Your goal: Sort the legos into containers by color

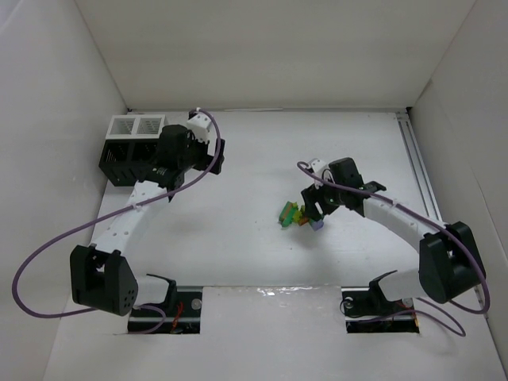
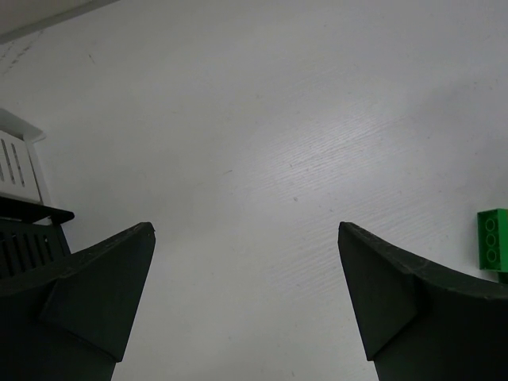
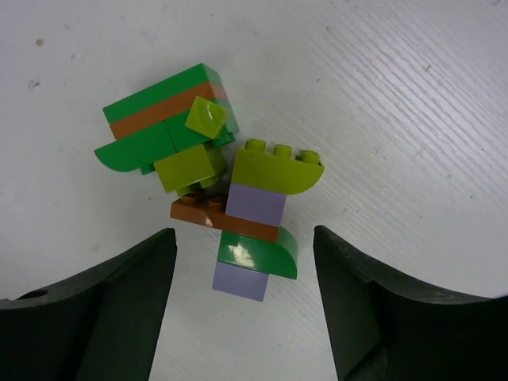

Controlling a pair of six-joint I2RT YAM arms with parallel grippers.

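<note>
The legos [image 1: 295,214] lie in a small joined clump mid-table. In the right wrist view one stack [image 3: 258,226] runs yellow-green, lilac, orange, green, lilac. A green and orange clump with yellow-green bricks [image 3: 167,131] touches it at the upper left. My right gripper [image 3: 242,232] is open, with its fingers either side of the stack's near end, not touching it; it also shows in the top view [image 1: 312,213]. My left gripper [image 2: 246,226] is open and empty over bare table, just right of the rack [image 1: 131,143]. A green brick [image 2: 492,238] shows at that view's right edge.
The black slatted rack with its white rim stands at the back left; its corner shows in the left wrist view [image 2: 20,171]. White walls enclose the table. A metal rail [image 1: 419,167] runs along the right side.
</note>
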